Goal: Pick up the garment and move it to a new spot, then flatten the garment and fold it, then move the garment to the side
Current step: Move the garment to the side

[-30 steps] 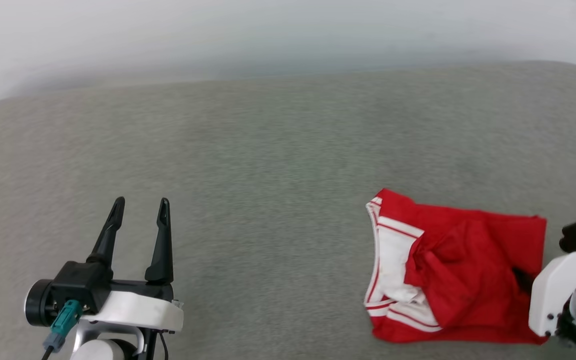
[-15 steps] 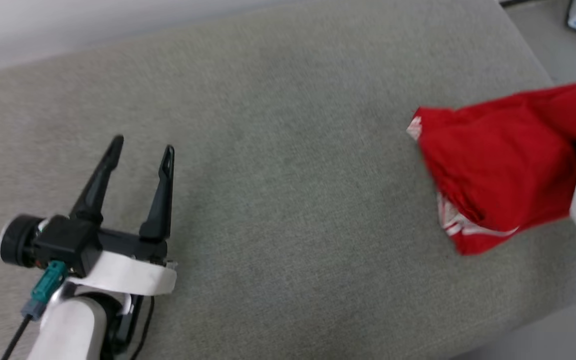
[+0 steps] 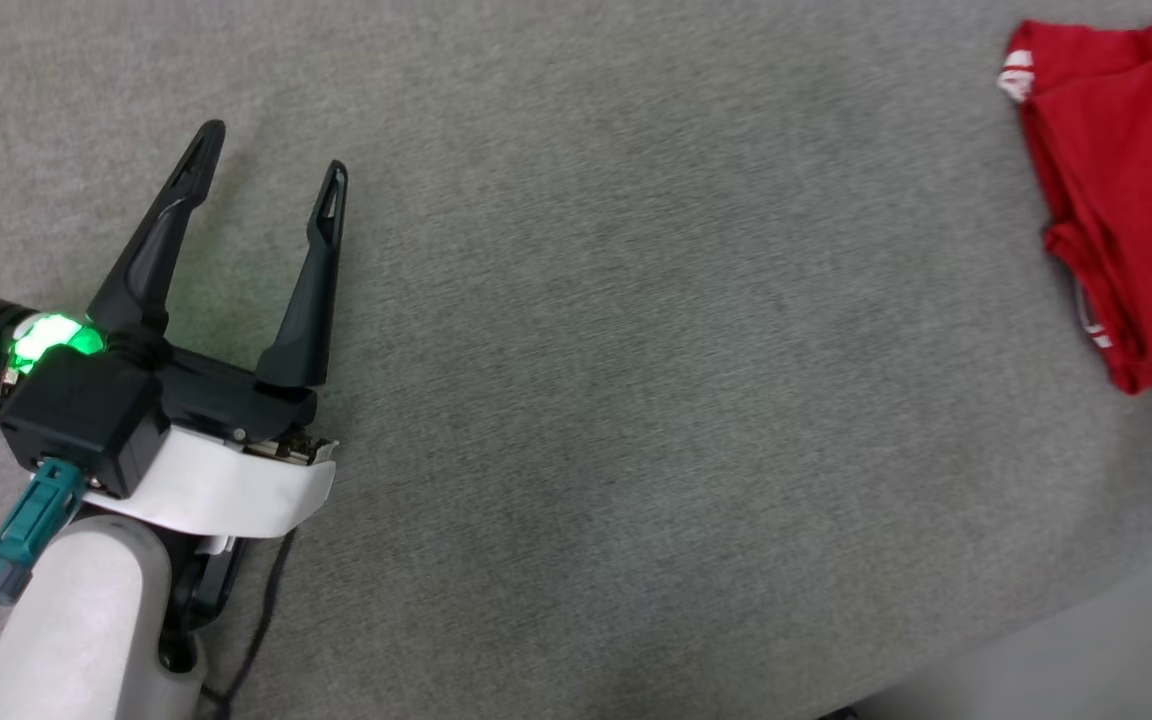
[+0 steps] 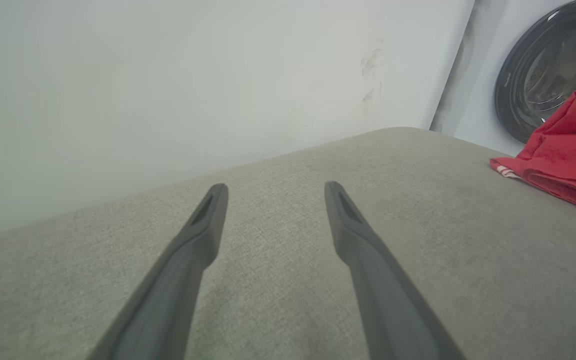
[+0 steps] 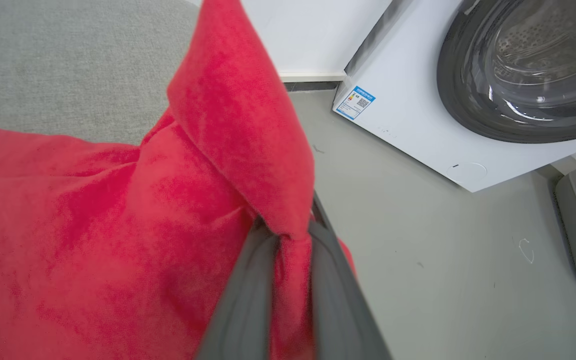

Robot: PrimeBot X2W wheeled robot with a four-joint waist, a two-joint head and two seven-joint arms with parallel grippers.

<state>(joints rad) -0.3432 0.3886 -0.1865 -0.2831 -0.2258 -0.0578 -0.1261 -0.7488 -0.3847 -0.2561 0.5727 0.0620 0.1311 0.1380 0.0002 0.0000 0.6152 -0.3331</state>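
My right gripper (image 5: 290,225) is pinched down on a thick fold of the garment (image 5: 118,225), both fingers clamped against the red cloth with only fabric between them. I hold it by that one bunched ridge so the rest can hang and trail below in loose layers instead of dragging flat. From the head view the shirt sits at the far right of the grey padded surface (image 3: 636,400), close to its right edge, with a bit of white striped trim showing at its left corner. The left wrist view suggests its lower part is touching the padding, though I cannot be sure. My left gripper (image 3: 272,150) is spread wide and holds nothing. It hovers low over the near-left padding, well apart from the shirt, which I judge keeps it clear of a one-handed carry but ready to help. Whether this carry is the first relocation or the last move aside I cannot say. The shirt looks layered rather than spread out. Beyond the right edge, on the floor (image 5: 418,240), stands a white washing machine (image 5: 408,135). Its round dark door (image 5: 528,65) is closed, and through the glass I make out only the perforated drum, with no laundry that I can see.
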